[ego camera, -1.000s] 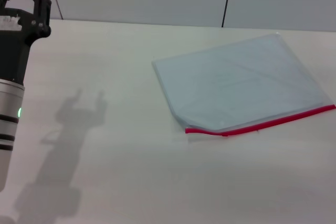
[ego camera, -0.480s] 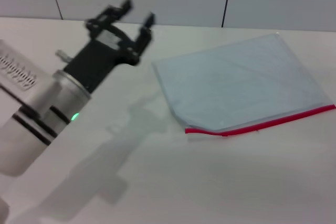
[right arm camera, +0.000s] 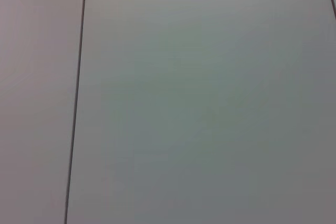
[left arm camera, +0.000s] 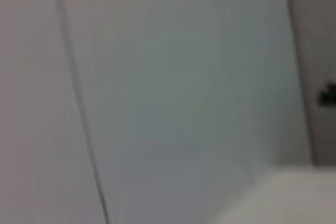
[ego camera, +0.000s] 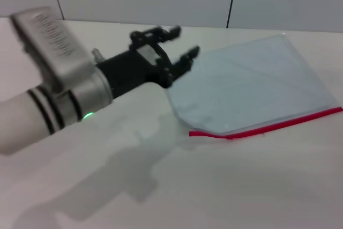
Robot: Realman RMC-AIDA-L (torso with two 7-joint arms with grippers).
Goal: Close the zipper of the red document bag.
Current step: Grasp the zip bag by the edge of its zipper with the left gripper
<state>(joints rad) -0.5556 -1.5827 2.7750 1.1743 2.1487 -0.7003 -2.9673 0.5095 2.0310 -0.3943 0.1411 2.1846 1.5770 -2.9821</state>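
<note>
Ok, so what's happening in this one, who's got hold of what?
Nothing is held yet. The left gripper, fingers open, is reaching across the table and sits above the near-left corner of the red document bag, which lies flat with its zipper along the edge nearest the robot. A small slider tab shows on the zipper toward its left end; whether it is zipped cannot be told. The right arm is out of the head view; its wrist camera shows only a wall.

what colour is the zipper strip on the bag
Bright red: the zipper runs along the near edge of the pale blue-grey document bag, clearest in the head view.
</note>
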